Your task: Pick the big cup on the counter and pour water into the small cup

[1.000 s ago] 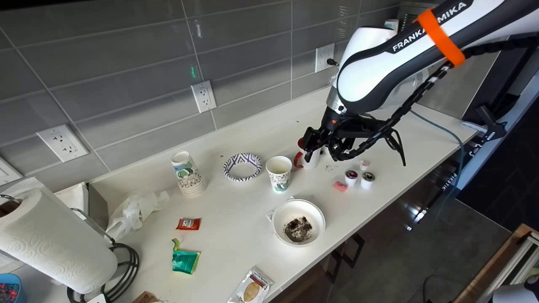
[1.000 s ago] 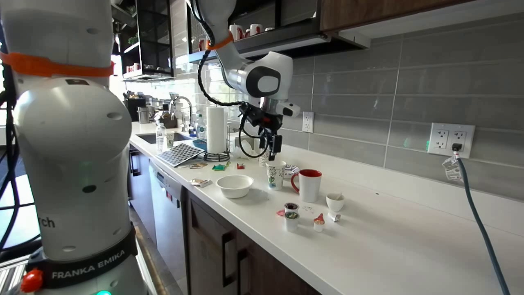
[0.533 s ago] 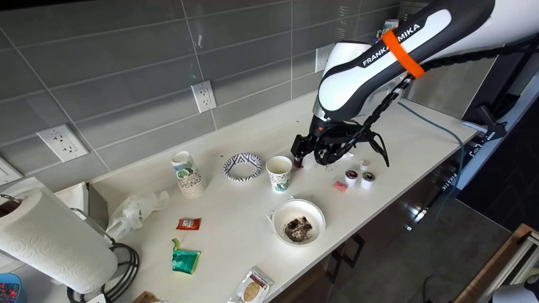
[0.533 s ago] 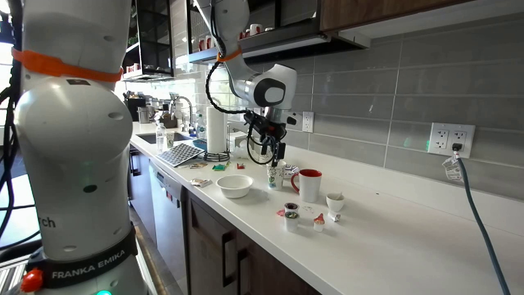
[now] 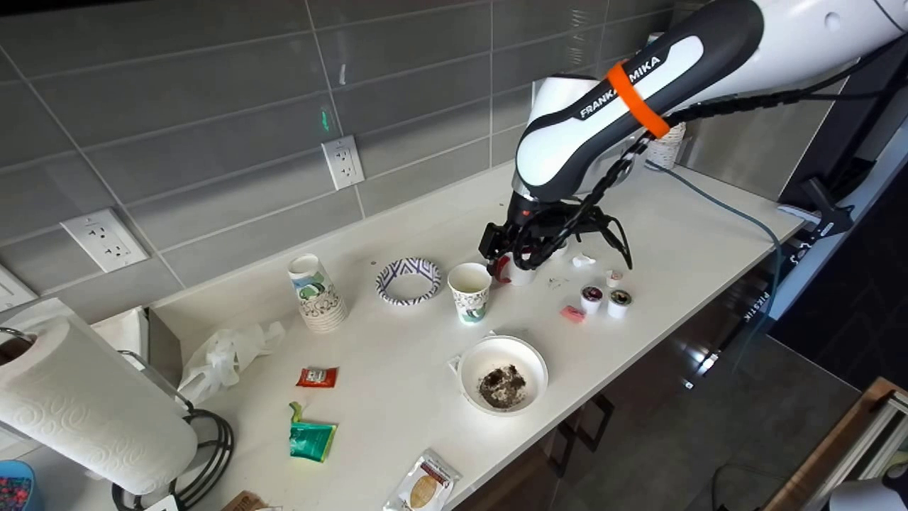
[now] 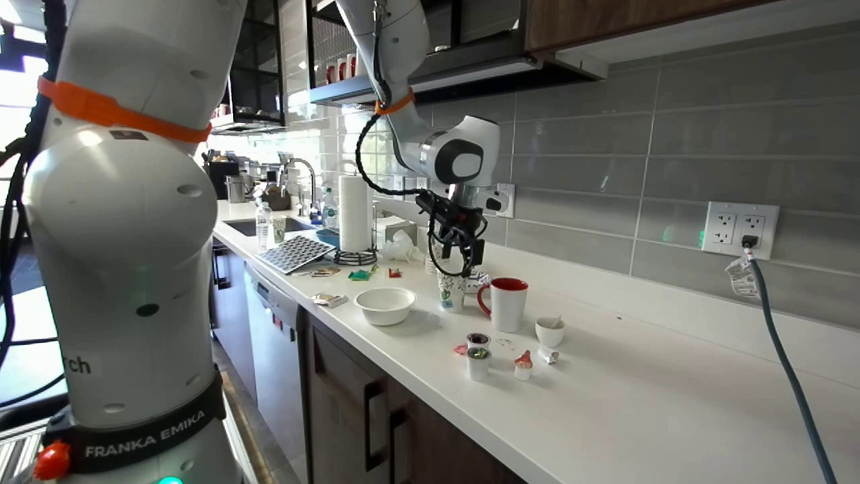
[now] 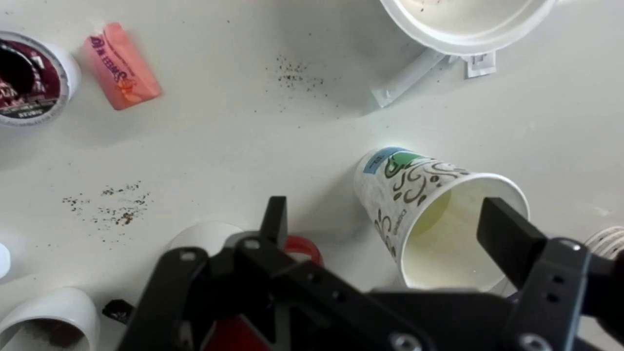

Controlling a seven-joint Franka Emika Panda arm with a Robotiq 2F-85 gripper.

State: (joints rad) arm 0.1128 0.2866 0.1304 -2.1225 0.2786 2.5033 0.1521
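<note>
We have the claw [image 7: 382, 219] spread wide, its fingers [image 7: 507, 239] well apart and gripping nothing. Right by the fingertips, the big paper cup [image 7: 404, 195] stands upright on the counter [image 7: 219, 146]; we cannot tell whether they touch. Near the claw we see the mug [image 6: 508, 309], and farther off, past the mug, the small cup [image 6: 550, 336].
</note>
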